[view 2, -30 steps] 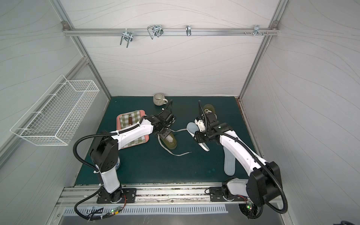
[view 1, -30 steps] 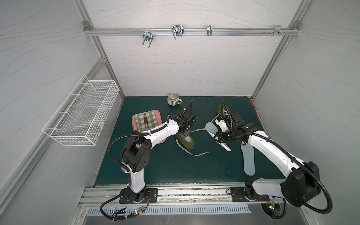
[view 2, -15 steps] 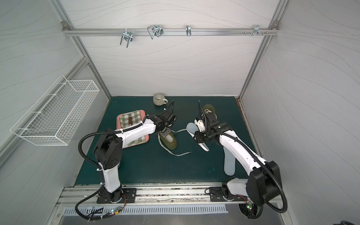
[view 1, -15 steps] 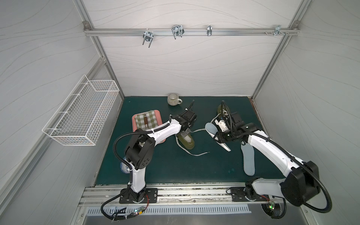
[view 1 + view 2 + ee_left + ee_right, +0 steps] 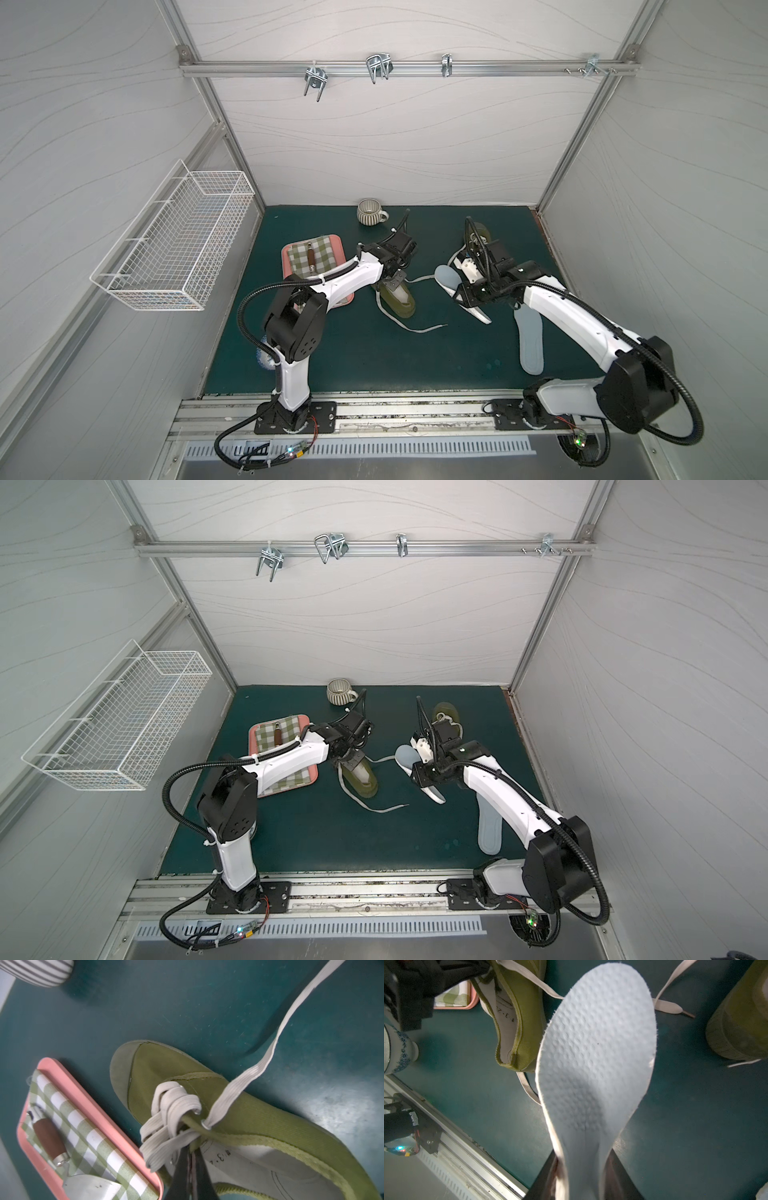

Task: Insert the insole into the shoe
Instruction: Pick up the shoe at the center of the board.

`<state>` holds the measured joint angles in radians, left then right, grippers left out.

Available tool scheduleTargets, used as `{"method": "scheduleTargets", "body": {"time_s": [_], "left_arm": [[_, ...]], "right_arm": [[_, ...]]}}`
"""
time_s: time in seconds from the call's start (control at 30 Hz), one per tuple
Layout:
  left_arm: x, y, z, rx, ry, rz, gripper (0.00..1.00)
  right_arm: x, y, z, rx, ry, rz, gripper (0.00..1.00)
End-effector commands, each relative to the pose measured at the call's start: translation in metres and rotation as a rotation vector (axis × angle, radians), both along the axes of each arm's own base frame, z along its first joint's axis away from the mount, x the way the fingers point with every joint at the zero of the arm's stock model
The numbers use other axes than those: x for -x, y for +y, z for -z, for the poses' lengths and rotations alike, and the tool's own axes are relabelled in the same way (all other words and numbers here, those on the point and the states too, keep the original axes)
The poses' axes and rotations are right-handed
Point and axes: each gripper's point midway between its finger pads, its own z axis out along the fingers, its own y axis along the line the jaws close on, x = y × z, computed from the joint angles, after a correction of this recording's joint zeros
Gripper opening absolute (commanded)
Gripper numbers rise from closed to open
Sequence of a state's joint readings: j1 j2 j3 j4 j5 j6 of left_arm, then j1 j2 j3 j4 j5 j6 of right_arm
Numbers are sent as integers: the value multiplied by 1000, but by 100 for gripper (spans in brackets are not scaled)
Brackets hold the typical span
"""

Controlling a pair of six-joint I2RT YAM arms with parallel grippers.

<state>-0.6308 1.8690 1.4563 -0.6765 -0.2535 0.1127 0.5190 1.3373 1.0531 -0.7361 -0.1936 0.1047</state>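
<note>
The left pincer (image 5: pixel 190 1153) has closed since a moment ago and now pinches the olive shoe (image 5: pixel 397 297) at its tongue, beside the laces. The right pincer (image 5: pixel 581 1169) grips the pale insole (image 5: pixel 596 1053) by its middle, raised off the green surface (image 5: pixel 353 353), at 3 o'clock of the shoe.

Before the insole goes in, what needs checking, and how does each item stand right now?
1. Left gripper, jaws shut on the shoe at its lacing edge: ok.
2. Right gripper, jaws clamped on the insole: ok.
3. Opening free of laces: ok.
4. Insole tip at the opening: not ok, it hangs beside the shoe, apart from it.
5. Opening wide enough for the insole: cannot tell.
</note>
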Motion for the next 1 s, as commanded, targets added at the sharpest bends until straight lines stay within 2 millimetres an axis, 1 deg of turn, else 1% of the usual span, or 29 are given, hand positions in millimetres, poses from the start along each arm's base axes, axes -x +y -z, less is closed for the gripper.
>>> {"method": "scheduleTargets", "body": {"time_s": [0.0, 0.17, 0.27, 0.43, 0.6, 0.7, 0.97], "left_arm": [[4, -8, -27, 199, 30, -43, 0], [10, -10, -31, 368, 86, -81, 0], [12, -10, -30, 430, 107, -103, 0], [12, -13, -26, 519, 133, -134, 0], [14, -12, -19, 560, 166, -162, 0], [18, -14, -14, 584, 198, -168, 0], [14, -26, -22, 707, 234, -178, 0]], "right_arm": [[6, 7, -4, 35, -6, -59, 35], [14, 24, -4, 78, 5, -120, 34], [20, 34, -5, 91, 12, -148, 34], [30, 45, -6, 105, 16, -175, 33], [37, 47, -5, 128, 25, -193, 33], [39, 48, -6, 145, 33, -207, 33], [36, 49, -14, 203, 27, -243, 33]]}}
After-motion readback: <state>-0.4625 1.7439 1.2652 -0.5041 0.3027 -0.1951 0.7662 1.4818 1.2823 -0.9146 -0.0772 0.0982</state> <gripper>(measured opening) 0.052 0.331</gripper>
